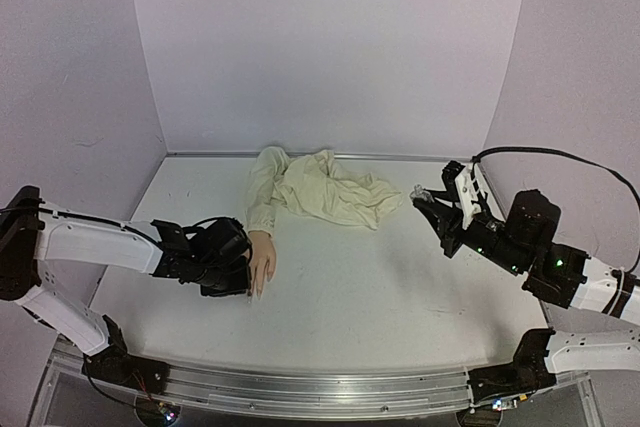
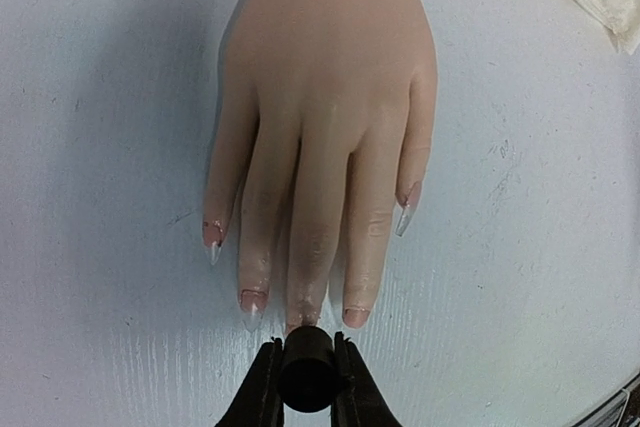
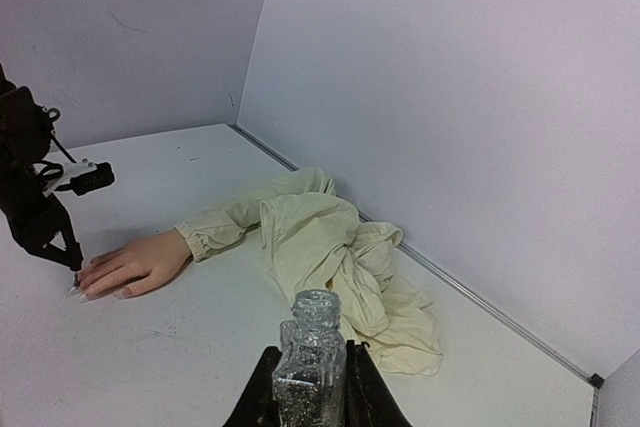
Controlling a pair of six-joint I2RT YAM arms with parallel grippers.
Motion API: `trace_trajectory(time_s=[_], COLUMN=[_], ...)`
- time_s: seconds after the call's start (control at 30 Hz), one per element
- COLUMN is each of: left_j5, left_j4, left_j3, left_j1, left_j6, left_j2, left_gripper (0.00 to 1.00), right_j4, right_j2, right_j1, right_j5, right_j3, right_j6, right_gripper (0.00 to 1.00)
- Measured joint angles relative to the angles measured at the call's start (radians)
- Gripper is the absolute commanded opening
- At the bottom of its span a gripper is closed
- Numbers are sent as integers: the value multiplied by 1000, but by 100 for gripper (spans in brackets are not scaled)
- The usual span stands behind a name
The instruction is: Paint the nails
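The left gripper (image 2: 307,355) is clamped on a small black cylindrical cap (image 2: 306,379) right at the middle fingertip of a pale peach, lifelike mannequin hand (image 2: 325,97). The hand's long pointed nails (image 2: 253,300) fan out just beyond the jaws, and the middle nail is hidden behind the cap. The hand lies palm down, fingers aimed at the table's near edge and at the jaws. Its long axis runs back along a cream fabric sleeve (image 1: 320,187) that lies crumpled near the rear wall. Well apart on the right, the right gripper (image 3: 312,359) is closed around a small clear faceted glass bottle (image 3: 316,322), held upright with its neck uncapped. The white tabletop (image 1: 380,287) is lightly scuffed and boxed in by plain lilac walls (image 1: 330,37).
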Motion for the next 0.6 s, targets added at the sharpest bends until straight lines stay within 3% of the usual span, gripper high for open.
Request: trace_trajectory(time_s=[0.6], left_j5=[0], left_j4=[0], left_j3=[0], left_j1=[8], left_j6=[14], left_j2=[19], left_gripper=[0], right_j4=[0], right_j2=[0], right_j1=[-2], right_j5=[0], right_j3=[0], right_j6=[0], right_gripper=[0])
